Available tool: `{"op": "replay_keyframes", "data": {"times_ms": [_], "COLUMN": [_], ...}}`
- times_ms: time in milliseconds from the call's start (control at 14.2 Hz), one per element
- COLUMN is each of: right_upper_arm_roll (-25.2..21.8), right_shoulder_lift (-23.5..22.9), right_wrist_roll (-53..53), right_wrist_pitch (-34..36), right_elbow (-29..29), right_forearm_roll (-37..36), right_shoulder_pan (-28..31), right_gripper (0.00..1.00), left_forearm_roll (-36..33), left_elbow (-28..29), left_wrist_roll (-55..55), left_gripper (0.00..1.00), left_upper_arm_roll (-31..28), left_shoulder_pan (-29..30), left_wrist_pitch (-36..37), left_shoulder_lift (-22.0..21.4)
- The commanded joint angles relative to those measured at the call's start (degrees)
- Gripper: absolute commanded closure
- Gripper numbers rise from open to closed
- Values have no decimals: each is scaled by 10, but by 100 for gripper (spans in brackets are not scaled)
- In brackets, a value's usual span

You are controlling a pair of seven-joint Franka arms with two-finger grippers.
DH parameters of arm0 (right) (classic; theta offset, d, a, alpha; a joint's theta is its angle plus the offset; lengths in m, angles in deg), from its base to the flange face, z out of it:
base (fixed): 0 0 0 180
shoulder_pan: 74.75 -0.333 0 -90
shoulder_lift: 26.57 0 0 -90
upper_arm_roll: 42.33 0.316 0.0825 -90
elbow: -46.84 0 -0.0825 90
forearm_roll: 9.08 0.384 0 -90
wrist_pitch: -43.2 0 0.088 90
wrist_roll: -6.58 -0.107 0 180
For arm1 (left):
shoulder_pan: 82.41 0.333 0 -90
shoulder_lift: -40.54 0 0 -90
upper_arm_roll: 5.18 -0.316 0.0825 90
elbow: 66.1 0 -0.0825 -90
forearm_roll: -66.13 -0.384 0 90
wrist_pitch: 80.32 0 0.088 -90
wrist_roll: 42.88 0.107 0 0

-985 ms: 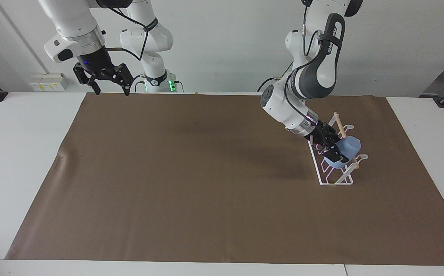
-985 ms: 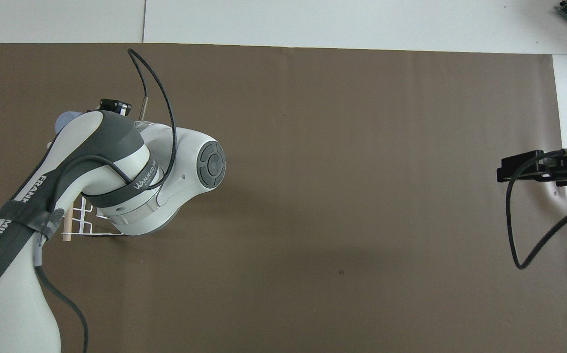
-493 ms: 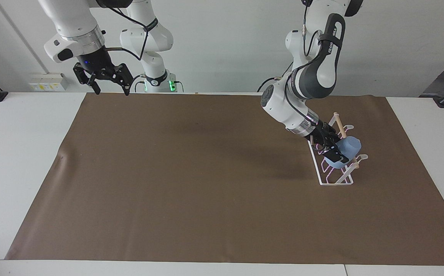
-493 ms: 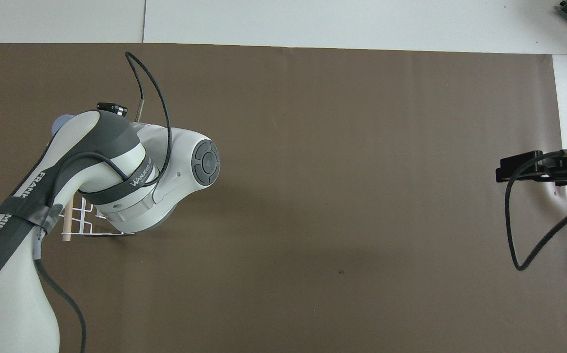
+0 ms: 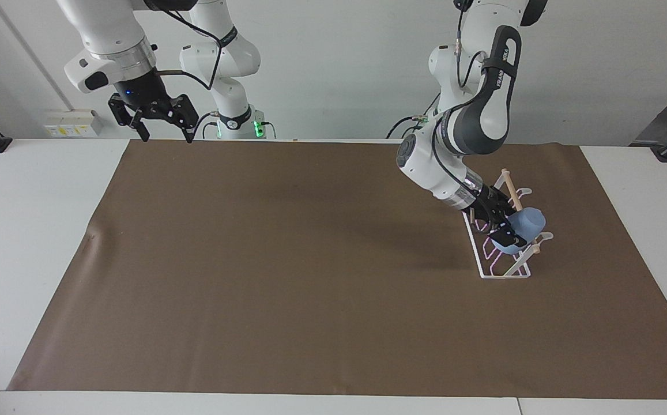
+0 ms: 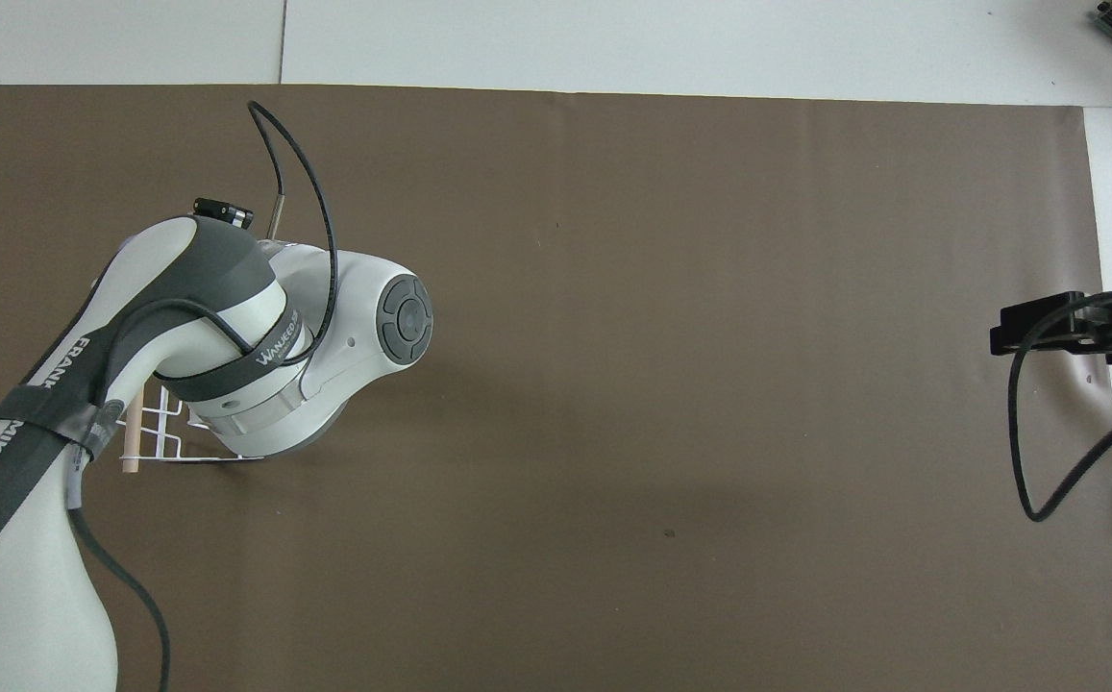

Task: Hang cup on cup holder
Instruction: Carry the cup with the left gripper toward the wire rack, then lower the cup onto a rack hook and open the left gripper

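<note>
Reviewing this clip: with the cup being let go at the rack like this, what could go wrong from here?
1. The left pincer is letting go of the cup tilted against the cup holder; whether a prong is inside it cannot be seen, so on release it may slip off.
2. The holder is a light wire frame on the brown mat; further pushing could shift or tip it.
The right pincer waits, open, over the mat's edge.

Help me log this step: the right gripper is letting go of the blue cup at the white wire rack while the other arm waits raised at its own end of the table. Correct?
Not quite: in the facing view the left gripper, not the right, is letting go of the cup at the cup holder. The right gripper waits raised over the edge of the brown mat at its own end of the table.
</note>
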Motion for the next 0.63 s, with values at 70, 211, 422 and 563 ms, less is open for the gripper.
{"op": "replay_keyframes", "data": {"times_ms": [70,211,422,563], "right_upper_arm_roll": [9,10,10,9], "right_shoulder_lift": [7,10,13,14], "right_wrist_roll": [8,6,4,3], "right_wrist_pitch": [1,0,0,2], "right_elbow": [8,16,20,22], "right_forearm_roll": [-9,-9,-8,-9], "right_shoulder_pan": [7,7,8,9], "right_gripper": [0,0,0,0], "left_forearm_roll": [-2,2,82,165], "left_elbow": [6,2,-34,-64], "left_wrist_roll": [4,3,-16,-19], "left_gripper": [0,0,0,0], "left_upper_arm_roll": [0,0,0,-2], "left_shoulder_pan": [5,5,29,44], "left_wrist_pitch": [-13,-14,-6,3], "left_shoulder_lift": [-4,-4,-18,-32]}}
